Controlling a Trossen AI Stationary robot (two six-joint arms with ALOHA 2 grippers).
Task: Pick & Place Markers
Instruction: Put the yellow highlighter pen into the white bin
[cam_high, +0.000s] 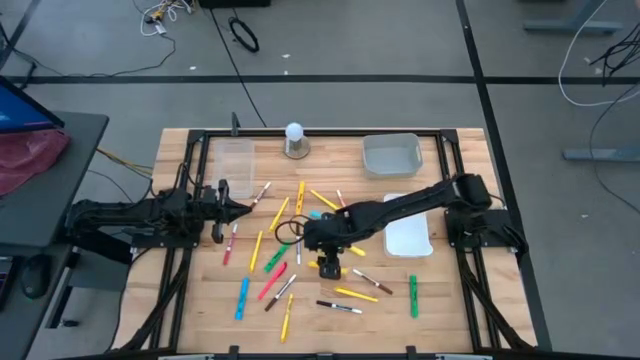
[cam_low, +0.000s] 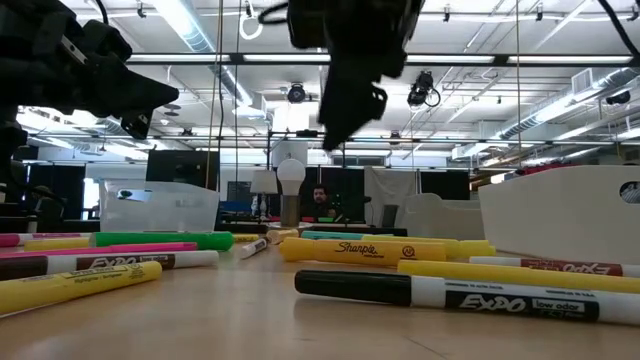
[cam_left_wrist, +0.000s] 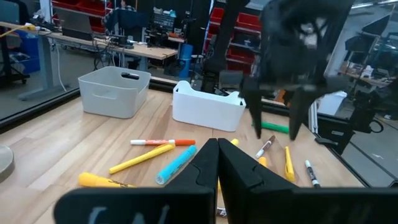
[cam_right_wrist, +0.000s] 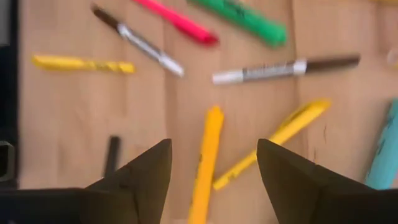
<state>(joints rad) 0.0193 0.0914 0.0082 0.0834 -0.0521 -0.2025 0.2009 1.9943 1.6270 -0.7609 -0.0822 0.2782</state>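
Note:
Several markers lie scattered flat on the wooden table (cam_high: 450, 300), mostly yellow, with a green one (cam_high: 413, 296), a blue one (cam_high: 242, 298) and a red one (cam_high: 272, 283). My right gripper (cam_high: 330, 266) hangs open above the middle of the scatter, slanting down. In its wrist view the right gripper (cam_right_wrist: 214, 158) has a yellow marker (cam_right_wrist: 208, 140) lying on the table beneath the gap between its fingers, and touches nothing. My left gripper (cam_high: 243, 208) waits shut at the table's left side, pointing level toward the right, its fingers (cam_left_wrist: 217, 163) empty.
A grey bin (cam_high: 392, 153) stands at the far right, and a white tray (cam_high: 408, 238) lies nearer on the right, under my right arm. A clear container (cam_high: 235, 160) and a white round-topped knob (cam_high: 294, 138) stand along the far edge. A black cable loop (cam_high: 288, 230) hangs at my right wrist above the markers.

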